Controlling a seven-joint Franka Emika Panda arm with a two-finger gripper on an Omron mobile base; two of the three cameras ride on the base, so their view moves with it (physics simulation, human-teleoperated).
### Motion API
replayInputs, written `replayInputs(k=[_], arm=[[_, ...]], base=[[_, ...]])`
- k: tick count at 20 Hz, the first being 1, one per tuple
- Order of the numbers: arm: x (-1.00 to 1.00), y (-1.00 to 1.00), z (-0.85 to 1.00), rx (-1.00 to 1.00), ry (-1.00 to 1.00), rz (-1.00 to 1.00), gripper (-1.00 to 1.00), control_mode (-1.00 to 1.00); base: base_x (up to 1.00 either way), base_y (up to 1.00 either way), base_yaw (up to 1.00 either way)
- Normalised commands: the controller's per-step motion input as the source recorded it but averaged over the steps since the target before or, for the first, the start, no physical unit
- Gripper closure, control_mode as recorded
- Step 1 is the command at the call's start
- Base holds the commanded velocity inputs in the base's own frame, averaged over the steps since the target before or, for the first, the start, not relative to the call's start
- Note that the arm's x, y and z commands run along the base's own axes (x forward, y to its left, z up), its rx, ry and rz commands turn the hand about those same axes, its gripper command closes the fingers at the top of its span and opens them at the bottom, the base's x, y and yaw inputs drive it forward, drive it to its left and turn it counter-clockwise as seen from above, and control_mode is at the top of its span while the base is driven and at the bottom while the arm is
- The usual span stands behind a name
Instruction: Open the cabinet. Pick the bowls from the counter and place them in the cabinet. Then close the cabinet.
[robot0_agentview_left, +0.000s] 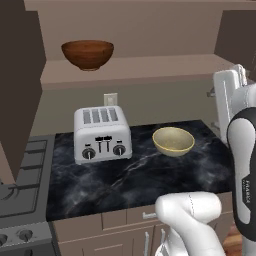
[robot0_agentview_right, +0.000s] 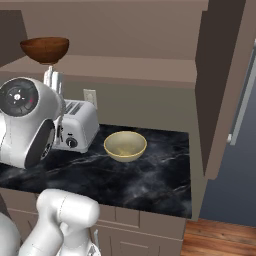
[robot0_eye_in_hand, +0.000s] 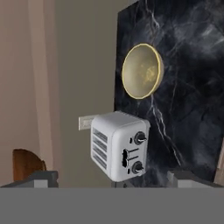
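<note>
Wide-open gripper (robot0_eye_in_hand: 111, 177) fingers (robot0_eye_in_hand: 41, 177) frame the toaster (robot0_eye_in_hand: 119, 151), while the cream bowl (robot0_eye_in_hand: 142, 71) lies beyond on the counter (robot0_eye_in_hand: 192, 87), untouched.

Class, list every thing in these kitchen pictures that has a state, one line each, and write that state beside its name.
Cabinet: doors open, shelf exposed.
Wooden bowl: upright on the cabinet shelf.
Cream bowl: upright and empty on the counter, right of the toaster.
Toaster: slots empty, on the counter.
Tool: open, holding nothing.
Drawers: shut.
</note>
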Motion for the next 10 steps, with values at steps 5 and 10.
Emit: replayInputs(k=[5, 10], arm=[[0.00, -0.25, -0.50, 0.00, 0.17, 0.03, -1.00, -1.00], [0.00, -0.16, -0.44, 0.00, 0.16, 0.06, -1.00, -1.00]], base=[[0.00, 0.00, 0.00], [0.00, 0.00, 0.00]])
